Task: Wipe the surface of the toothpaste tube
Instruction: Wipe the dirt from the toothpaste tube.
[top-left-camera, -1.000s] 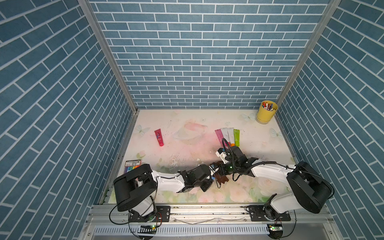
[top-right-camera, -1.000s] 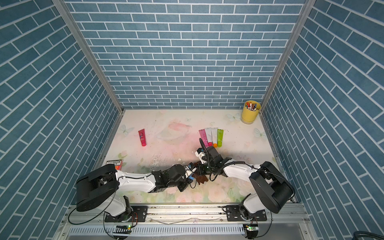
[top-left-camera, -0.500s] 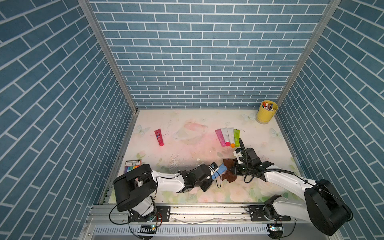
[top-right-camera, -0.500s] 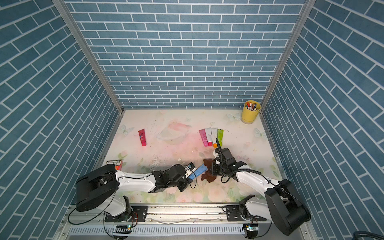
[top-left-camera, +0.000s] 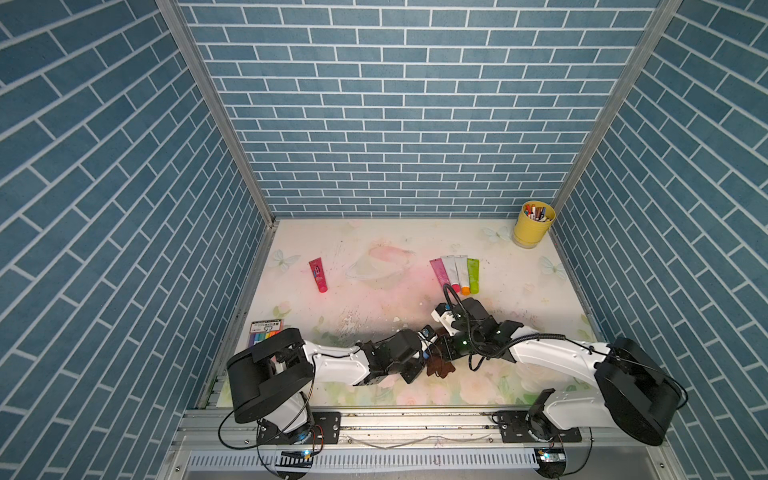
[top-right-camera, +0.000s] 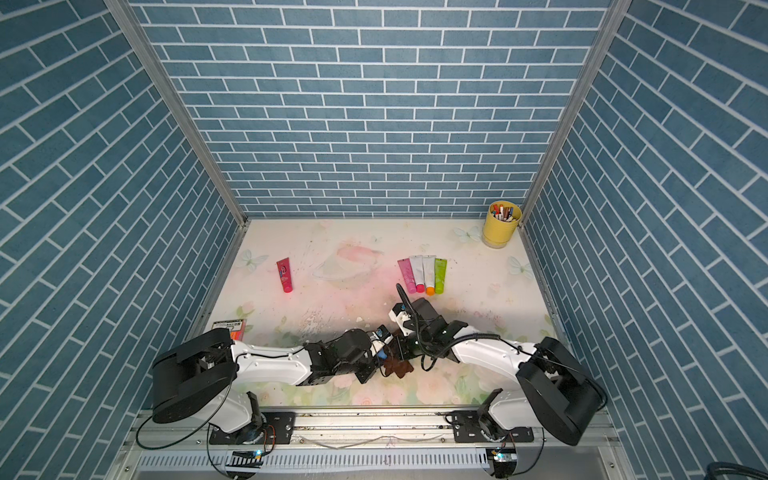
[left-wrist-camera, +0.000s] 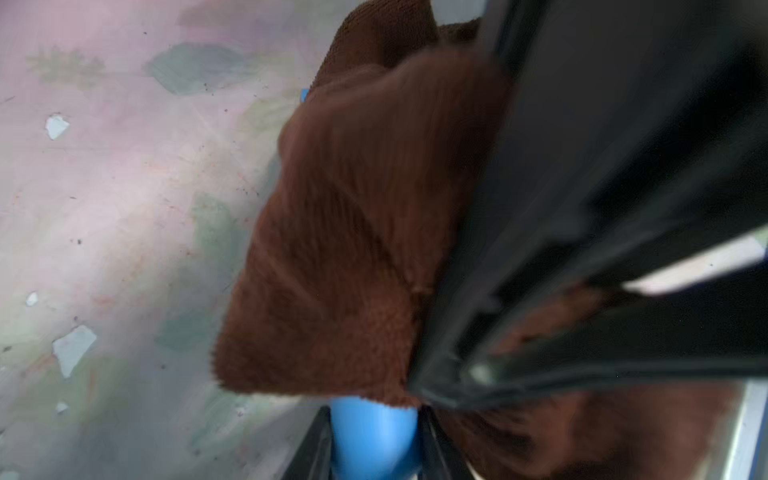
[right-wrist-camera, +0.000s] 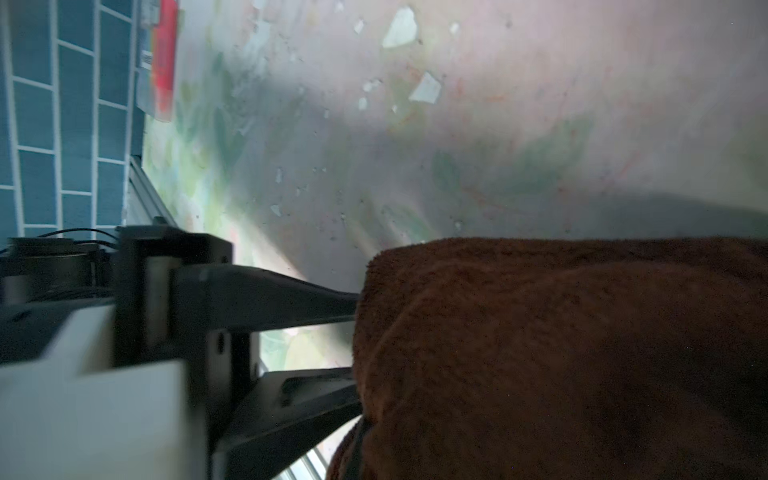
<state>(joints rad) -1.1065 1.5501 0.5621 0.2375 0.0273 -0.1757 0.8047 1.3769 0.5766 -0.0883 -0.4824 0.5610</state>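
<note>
Near centre of the floral tabletop (top-left-camera: 519, 299), the left gripper (left-wrist-camera: 374, 457) pinches a blue plastic toothpaste tube (left-wrist-camera: 372, 432); the right gripper (top-left-camera: 442, 354), clamped on a brown terry cloth (top-left-camera: 439, 368), drapes it over the tube. Beyond lie a red tube (top-left-camera: 318, 274) at left, four coloured tubes (top-left-camera: 455, 272) and a yellow cup (top-left-camera: 532, 228) at far right

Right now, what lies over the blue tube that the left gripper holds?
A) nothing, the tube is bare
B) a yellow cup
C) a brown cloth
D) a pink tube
C: in the left wrist view the brown cloth is draped over the blue tube, and only the tube's end shows between the fingers of the left gripper.
</note>
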